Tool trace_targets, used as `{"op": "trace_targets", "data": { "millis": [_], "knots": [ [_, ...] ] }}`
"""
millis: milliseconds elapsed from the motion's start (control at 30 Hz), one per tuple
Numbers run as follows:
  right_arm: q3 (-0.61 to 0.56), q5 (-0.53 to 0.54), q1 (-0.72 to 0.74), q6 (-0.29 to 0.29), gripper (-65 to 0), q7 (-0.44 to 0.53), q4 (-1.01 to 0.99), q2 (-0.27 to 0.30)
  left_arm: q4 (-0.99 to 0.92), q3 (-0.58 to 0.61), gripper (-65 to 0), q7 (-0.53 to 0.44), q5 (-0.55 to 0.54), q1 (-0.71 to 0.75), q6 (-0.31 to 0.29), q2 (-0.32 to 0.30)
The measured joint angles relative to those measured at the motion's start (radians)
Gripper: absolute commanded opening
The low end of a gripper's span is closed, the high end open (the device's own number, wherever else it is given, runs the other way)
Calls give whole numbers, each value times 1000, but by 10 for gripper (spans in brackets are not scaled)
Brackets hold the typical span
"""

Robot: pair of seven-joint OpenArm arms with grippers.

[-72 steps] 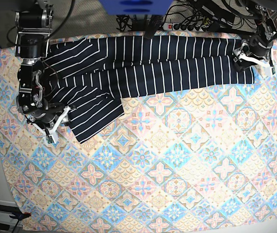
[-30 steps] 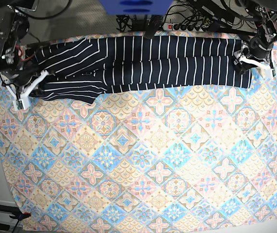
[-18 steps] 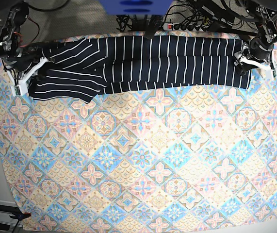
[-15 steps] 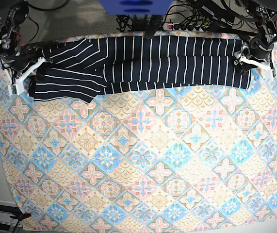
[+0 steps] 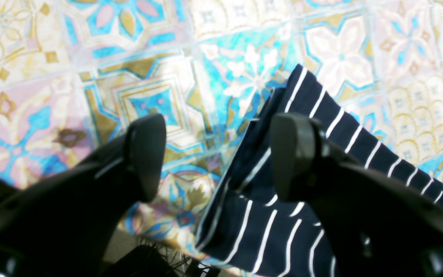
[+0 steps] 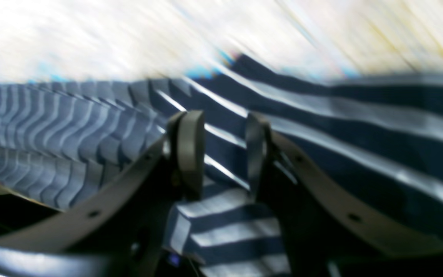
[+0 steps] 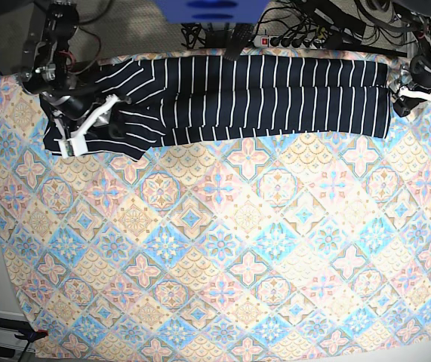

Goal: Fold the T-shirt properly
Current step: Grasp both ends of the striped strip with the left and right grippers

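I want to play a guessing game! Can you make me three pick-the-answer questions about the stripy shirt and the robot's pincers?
1. Where does the T-shirt lie on the tablecloth?
A far edge
B middle
C near edge

2. What colour are its stripes?
A red
B white
C yellow

3. How is the left pincer?
A open, holding nothing
B shut on the shirt
C shut on the cloth

Answers:
1 A, the base view shows it along the far edge.
2 B, thin white lines on navy.
3 A, its fingers stand wide apart with only cloth and shirt edge below.
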Motion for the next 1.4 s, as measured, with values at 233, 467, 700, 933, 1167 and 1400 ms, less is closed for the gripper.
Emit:
{"op": "trace_targets", "data": {
  "millis": [233, 467, 700, 933, 1167, 1400],
  "knots": [
    [-79, -5, -2, -3, -469, 30, -2, 6, -89, 50, -229, 145, 8, -83, -2, -15],
    [-79, -4, 4, -3, -469, 30, -2, 6, -138, 46, -229, 159, 11, -108, 0, -34],
    [-80, -5, 5, -3, -469, 30, -2, 6, -137, 179, -234, 141, 46, -110, 0, -37],
    [-75, -5, 5, -3, -469, 30, -2, 6, -134, 208, -292, 127, 53, -107, 1, -40],
    [-75, -5, 8, -3, -469, 29, -2, 6, -137, 217, -650, 146, 39, -111, 0, -33],
    [-78, -5, 16, -3, -469, 29, -2, 6, -142, 141, -650, 167, 43, -169, -3, -19]
  ]
}}
